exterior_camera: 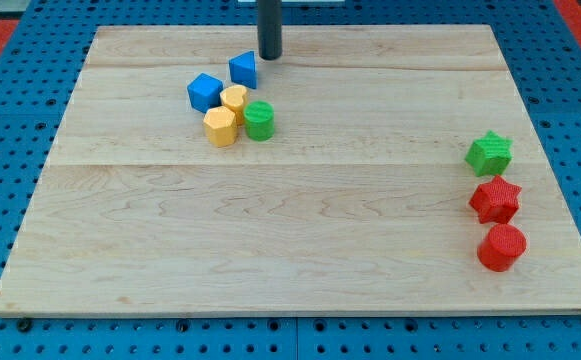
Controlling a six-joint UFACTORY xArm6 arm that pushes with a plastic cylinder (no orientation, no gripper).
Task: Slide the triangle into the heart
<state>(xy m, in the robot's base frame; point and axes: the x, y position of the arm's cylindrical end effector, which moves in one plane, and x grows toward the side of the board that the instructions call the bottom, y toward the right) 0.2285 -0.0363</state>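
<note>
The blue triangle (243, 69) lies near the top of the wooden board (290, 250), left of centre. The yellow heart (234, 99) sits just below it, with a small gap between them. My tip (270, 57) rests on the board just right of the triangle and slightly above it, close to its right edge; I cannot tell whether they touch. The rod rises out of the view's top.
A blue cube (204, 92) sits left of the heart, a yellow hexagon (220, 127) below it and a green cylinder (259, 120) to its lower right, all crowded together. At the right edge stand a green star (489, 153), a red star (495, 200) and a red cylinder (501, 247).
</note>
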